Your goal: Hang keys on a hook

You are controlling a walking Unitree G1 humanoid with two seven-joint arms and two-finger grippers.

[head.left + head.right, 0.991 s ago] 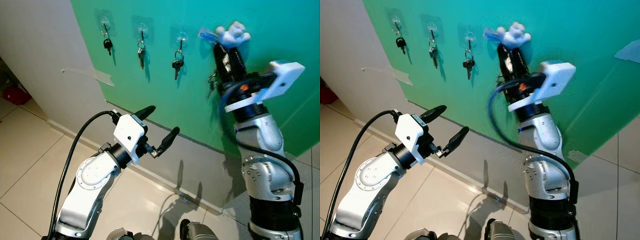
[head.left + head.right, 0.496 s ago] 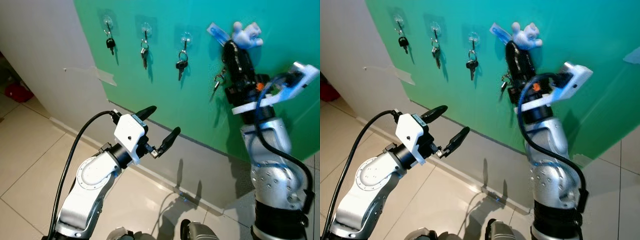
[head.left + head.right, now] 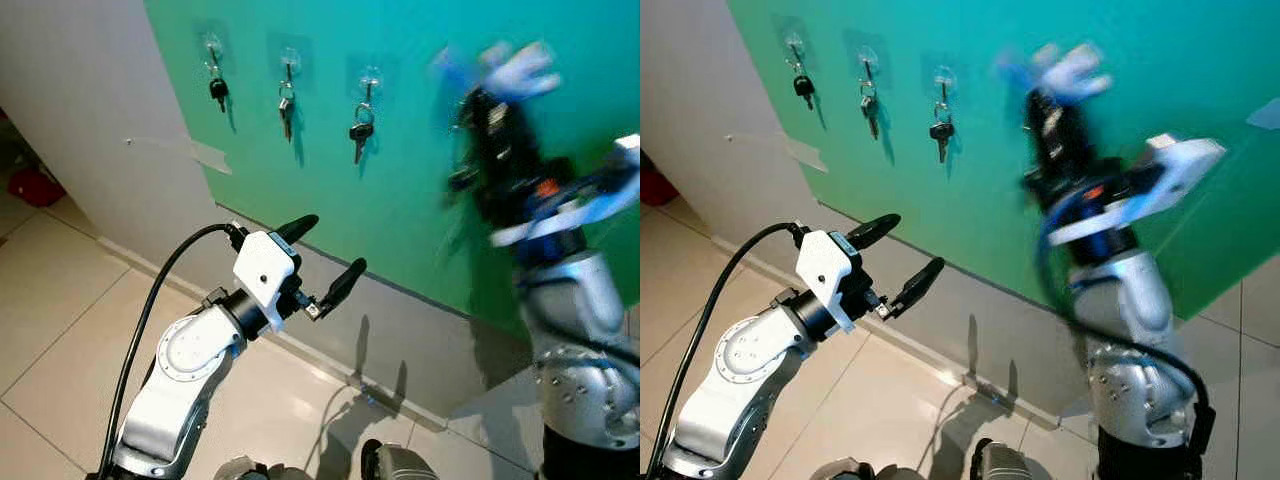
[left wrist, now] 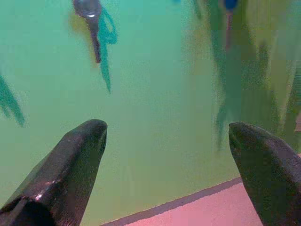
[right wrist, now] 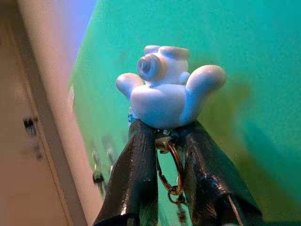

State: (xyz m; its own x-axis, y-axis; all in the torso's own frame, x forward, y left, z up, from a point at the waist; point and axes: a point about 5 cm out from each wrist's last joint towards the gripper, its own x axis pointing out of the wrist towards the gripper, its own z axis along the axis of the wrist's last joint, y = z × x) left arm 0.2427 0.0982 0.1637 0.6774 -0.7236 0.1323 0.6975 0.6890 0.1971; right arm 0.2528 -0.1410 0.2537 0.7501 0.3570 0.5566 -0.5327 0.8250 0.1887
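My right gripper (image 3: 497, 100) is raised against the green board (image 3: 400, 190) and blurred by motion. It is shut on a key ring (image 5: 171, 165) that carries a white figure charm (image 5: 164, 89); the charm sits just above the fingertips (image 5: 141, 141) and small keys dangle below between the fingers. Three clear hooks on the board hold keys: a left set (image 3: 216, 88), a middle set (image 3: 286, 103) and a right set (image 3: 359, 130). My left gripper (image 3: 330, 247) is open and holds nothing, lower down in front of the board's bottom edge, pointing at it.
A grey wall (image 3: 90, 110) with a strip of clear tape (image 3: 195, 152) lies left of the board. A red object (image 3: 35, 187) sits on the tiled floor (image 3: 60, 330) at far left. A grey baseboard band (image 3: 420, 330) runs under the board.
My right arm has swung to the right along the board with the key ring still in its fingers, and is now motion-blurred. The left arm has barely moved.
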